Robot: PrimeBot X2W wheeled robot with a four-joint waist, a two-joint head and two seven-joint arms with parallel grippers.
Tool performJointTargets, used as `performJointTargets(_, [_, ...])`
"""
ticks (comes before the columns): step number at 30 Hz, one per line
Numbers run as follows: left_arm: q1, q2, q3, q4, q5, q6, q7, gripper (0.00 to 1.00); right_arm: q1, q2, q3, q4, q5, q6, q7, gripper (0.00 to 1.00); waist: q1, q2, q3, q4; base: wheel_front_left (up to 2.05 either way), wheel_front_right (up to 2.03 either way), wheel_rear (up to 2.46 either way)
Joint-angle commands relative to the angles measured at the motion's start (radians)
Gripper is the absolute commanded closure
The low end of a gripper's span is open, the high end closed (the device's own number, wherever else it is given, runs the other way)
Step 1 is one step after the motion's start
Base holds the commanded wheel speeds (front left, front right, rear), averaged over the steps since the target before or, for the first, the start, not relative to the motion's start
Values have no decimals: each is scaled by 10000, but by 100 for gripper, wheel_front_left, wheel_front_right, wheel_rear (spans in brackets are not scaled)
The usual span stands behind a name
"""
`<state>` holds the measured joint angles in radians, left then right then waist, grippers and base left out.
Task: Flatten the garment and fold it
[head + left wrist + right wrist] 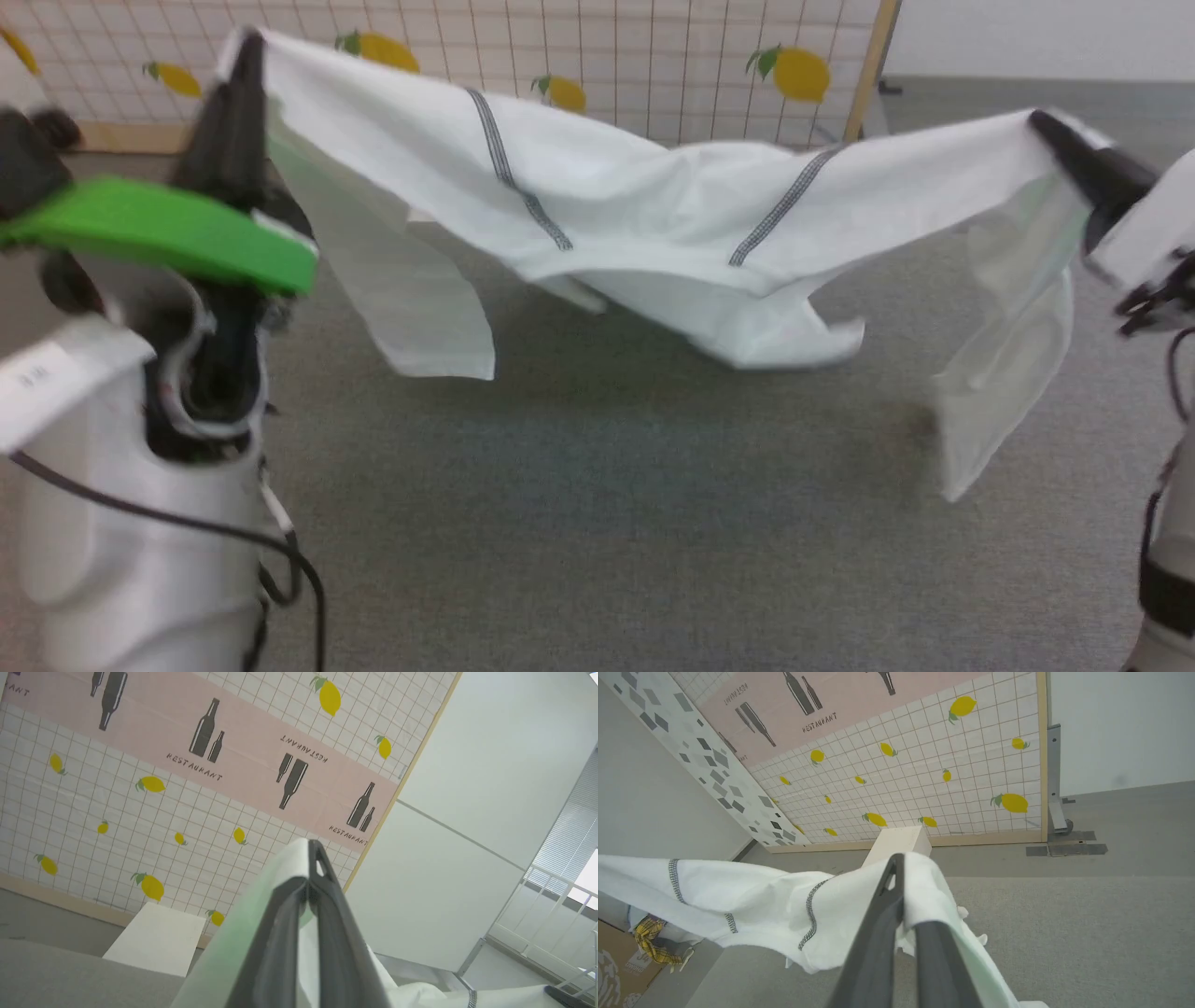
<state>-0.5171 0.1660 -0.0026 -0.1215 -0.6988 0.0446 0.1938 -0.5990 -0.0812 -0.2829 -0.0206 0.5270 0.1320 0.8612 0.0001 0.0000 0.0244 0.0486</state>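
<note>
The garment, thin white fabric with dark zigzag seams, hangs stretched in the air between my two grippers above the grey carpet. My left gripper is shut on its left corner, raised at the upper left of the head view. At the upper right my right gripper is shut on the other corner. The middle of the cloth sags and its loose ends dangle below each grip. The left wrist view has the dark fingers pressed together with white fabric over them. In the right wrist view the garment trails left from the closed fingers.
A grey carpet lies beneath. A tiled partition with lemon prints stands behind. A rigid white box sits at the foot of that wall. A cardboard box with yellow checked cloth is at the left of the right wrist view.
</note>
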Motion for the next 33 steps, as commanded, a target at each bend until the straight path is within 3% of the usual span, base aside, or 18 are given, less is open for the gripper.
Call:
performJointTargets(1, [-678,221,97,94,130,-37,100,100,-403,-38,-255,-219,186,-13,448,100,-1,0,-510,-314,0,0,0])
performJointTargets(9, [-2966,1037,280,634,579,94,397,100,-1866,-641,-737,-946,-140,-13,2013,100,-1,0,-636,-381,0,0,0])
performJointTargets(20, [-4521,1847,42,2476,1141,80,841,100,-3509,-595,-965,-373,-766,-13,2854,100,-1,0,155,-419,0,0,0])
performJointTargets(28, [-6183,2263,-276,3939,1672,143,981,100,-5356,-475,-557,644,-1778,-13,2328,100,-1,0,2119,-556,0,0,0])
performJointTargets(33, [-7498,2449,-100,4656,1873,296,417,100,-6925,-214,-360,1576,-2766,-13,1112,100,-1,0,3488,-741,0,0,0])
